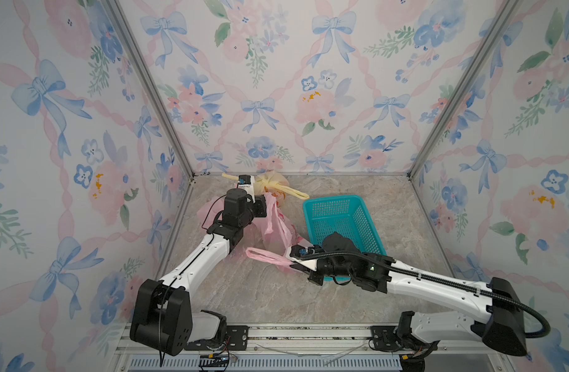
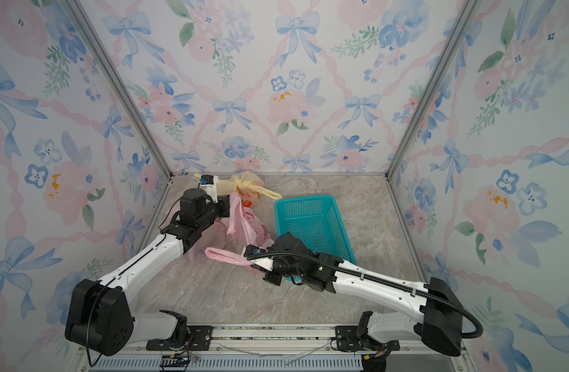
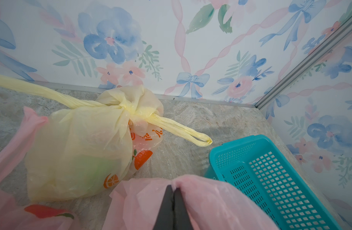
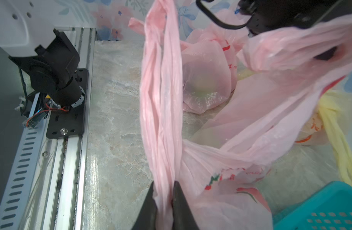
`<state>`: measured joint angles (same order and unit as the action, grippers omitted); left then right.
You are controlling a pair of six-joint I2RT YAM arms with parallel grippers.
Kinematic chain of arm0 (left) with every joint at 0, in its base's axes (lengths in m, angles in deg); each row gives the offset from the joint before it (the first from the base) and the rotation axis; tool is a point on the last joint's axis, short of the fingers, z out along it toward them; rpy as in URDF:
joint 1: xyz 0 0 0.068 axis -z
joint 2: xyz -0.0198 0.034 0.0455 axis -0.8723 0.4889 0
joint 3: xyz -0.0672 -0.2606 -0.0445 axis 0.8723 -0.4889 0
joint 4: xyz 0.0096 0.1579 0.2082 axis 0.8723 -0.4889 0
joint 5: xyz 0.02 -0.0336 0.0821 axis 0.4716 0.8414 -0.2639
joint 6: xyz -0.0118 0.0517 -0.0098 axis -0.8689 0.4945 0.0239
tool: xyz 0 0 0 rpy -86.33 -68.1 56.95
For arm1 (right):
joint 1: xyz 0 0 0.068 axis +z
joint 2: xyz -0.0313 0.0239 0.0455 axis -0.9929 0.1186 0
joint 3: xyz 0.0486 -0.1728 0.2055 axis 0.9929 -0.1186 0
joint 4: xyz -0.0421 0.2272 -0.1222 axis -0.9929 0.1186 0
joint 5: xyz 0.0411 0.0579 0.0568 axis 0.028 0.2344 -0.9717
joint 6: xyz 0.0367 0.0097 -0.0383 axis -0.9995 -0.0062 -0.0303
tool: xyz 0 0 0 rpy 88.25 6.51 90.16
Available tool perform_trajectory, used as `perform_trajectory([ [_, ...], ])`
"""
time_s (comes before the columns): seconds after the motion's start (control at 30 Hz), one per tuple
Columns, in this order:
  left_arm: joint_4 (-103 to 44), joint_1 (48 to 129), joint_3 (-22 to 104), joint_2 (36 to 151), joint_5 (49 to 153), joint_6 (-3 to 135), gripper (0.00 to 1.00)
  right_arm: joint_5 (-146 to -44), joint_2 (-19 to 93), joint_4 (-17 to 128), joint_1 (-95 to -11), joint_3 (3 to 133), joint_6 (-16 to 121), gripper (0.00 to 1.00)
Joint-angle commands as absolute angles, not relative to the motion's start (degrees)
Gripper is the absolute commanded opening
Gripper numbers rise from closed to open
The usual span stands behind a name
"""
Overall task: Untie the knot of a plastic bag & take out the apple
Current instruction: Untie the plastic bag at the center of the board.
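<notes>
So the pink bag [image 1: 272, 219] is strung out between my two arms over the marble tabletop [image 1: 276, 299], just beside the teal basket [image 1: 333, 197]. My left gripper [image 3: 173, 187] is clamped tight on a fold of its film. My right gripper [image 4: 164, 184] is pinched narrow around the twisted handle strip [image 4: 161, 89]. The stuff is thin, crinkly and slippery, basically weightless, and I'd guess it stretches or tears before it resists. So I'd grab the roped-up handle rather than the loose sheet. There's a greenish lump [image 4: 203, 85] blurred behind pink film farther off, maybe the apple, round and heavy enough to roll. The yellow bag [image 3: 77, 143] behind is knotted and shows green too, so I honestly can't tell.
</notes>
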<state>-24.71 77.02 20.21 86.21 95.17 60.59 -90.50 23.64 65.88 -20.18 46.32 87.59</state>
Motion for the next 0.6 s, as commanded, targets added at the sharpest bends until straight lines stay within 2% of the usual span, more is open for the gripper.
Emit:
perform_trajectory([
  [0.0, -21.29, 75.89, 19.97, 87.30, 99.63, 60.23, 0.00, -88.43, 28.21, 77.07, -18.82, 51.00, 90.86, 0.21],
  [0.07, -21.07, 75.52, 19.89, 87.59, 101.50, 60.55, 0.00, -88.64, 30.44, 80.91, -18.89, 53.11, 90.42, 0.30],
  [0.13, -21.96, 75.24, 20.06, 87.58, 102.91, 61.02, 0.00, -91.08, 30.72, 83.18, -20.22, 54.72, 88.27, 0.48],
  [0.23, -24.76, 74.98, 20.23, 86.48, 103.98, 62.36, 0.00, -100.68, 26.57, 79.62, -24.45, 54.32, 83.25, 0.58],
  [0.33, -27.81, 74.66, 19.74, 84.56, 104.38, 63.52, 0.04, -107.51, 19.86, 71.28, -28.60, 51.39, 77.27, 0.74],
  [0.4, -28.92, 74.52, 19.00, 83.21, 104.71, 64.01, 0.09, -108.19, 17.19, 67.23, -30.65, 50.53, 73.59, 0.77],
  [0.5, -29.76, 74.46, 17.51, 81.51, 105.13, 64.28, 0.12, -108.71, 17.59, 64.79, -35.25, 52.15, 67.49, 0.77],
  [0.57, -30.20, 74.52, 16.73, 80.69, 105.10, 64.45, 0.15, -105.64, 19.93, 65.58, -37.19, 54.12, 65.85, 0.74],
])
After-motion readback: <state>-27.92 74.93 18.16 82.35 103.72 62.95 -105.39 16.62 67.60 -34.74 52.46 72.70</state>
